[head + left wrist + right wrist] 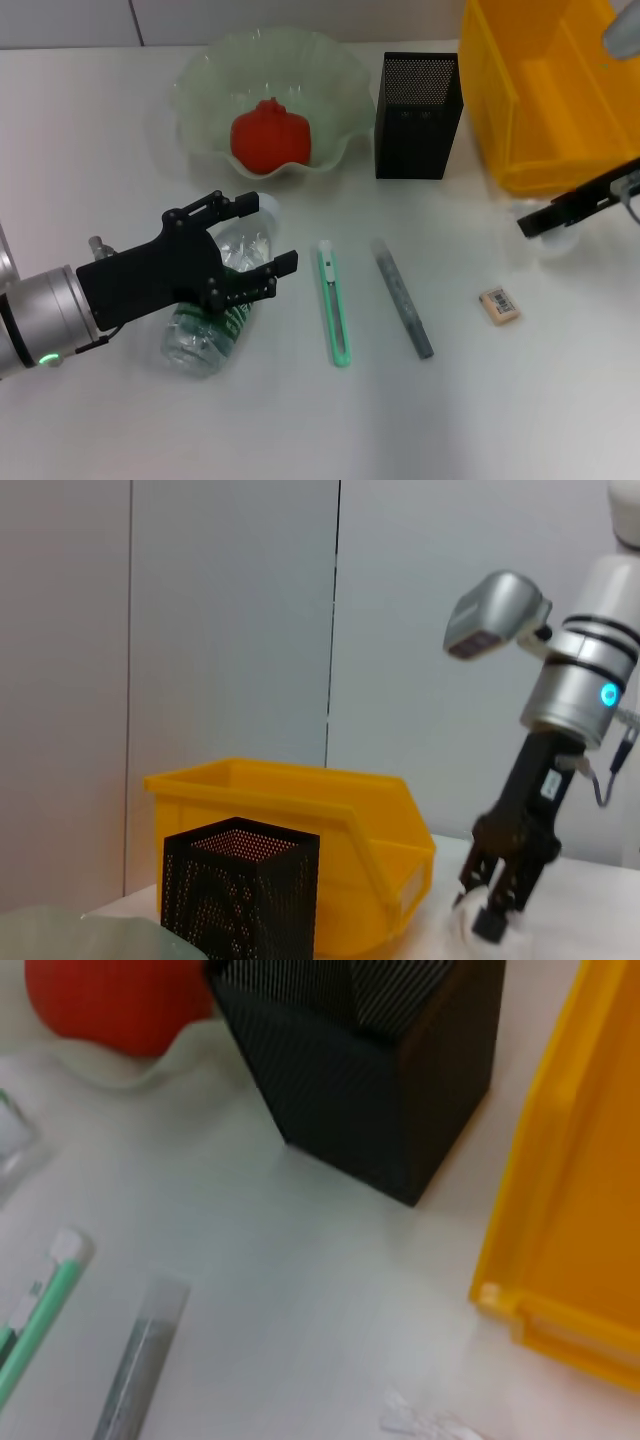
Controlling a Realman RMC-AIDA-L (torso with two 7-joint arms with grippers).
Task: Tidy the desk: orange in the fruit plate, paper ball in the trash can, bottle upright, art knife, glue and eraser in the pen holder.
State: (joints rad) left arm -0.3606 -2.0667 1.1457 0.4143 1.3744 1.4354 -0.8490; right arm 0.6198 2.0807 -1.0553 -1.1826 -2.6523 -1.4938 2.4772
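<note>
The clear plastic bottle point(205, 325) lies on its side at the front left. My left gripper point(265, 235) is open, with its black fingers point(283, 264) on either side of the bottle's upper part. The orange point(270, 137), a red-orange round fruit, sits in the pale green fruit plate point(200, 85). Art knife point(335, 305), grey glue stick point(403, 298) and eraser point(498, 305) lie flat in front of the black mesh pen holder point(418, 115). My right gripper point(535, 222) is down at the white paper ball point(556, 243), beside the yellow trash can point(550, 100).
The pen holder point(240, 890) stands between the plate and the yellow bin point(330, 830). In the left wrist view the right gripper point(490, 910) reaches the table at the bin's near corner. The right wrist view shows the knife point(40, 1310) and glue point(140, 1360).
</note>
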